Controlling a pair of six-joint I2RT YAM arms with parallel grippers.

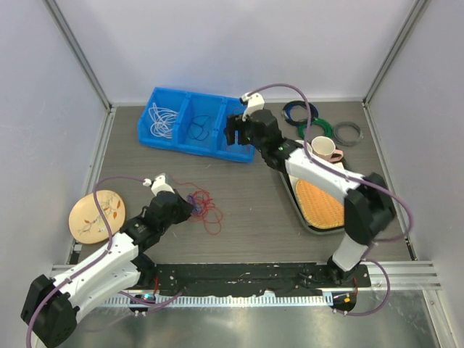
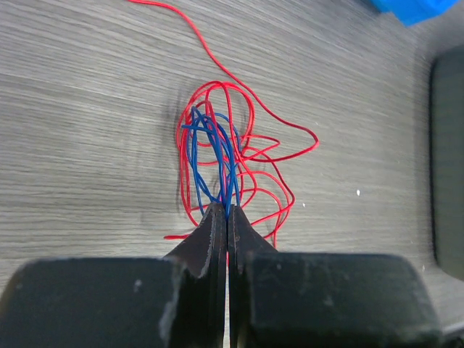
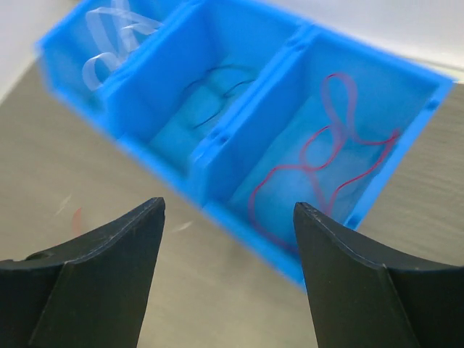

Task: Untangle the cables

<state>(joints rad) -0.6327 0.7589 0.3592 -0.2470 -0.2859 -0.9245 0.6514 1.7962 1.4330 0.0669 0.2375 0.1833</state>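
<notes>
Bright even light, soft shadows; right wrist view blurred

The table point(image 2: 87, 109) is showing matt wood grain. The blue bin point(image 3: 210, 174) and cables point(image 2: 221, 156) are looking like smooth plastic.

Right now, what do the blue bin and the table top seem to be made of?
The blue bin: probably moulded plastic, smooth and faintly glossy, with thin uniform walls. The table top: grey wood grain, matte; real wood or printed laminate, I cannot tell.
</notes>
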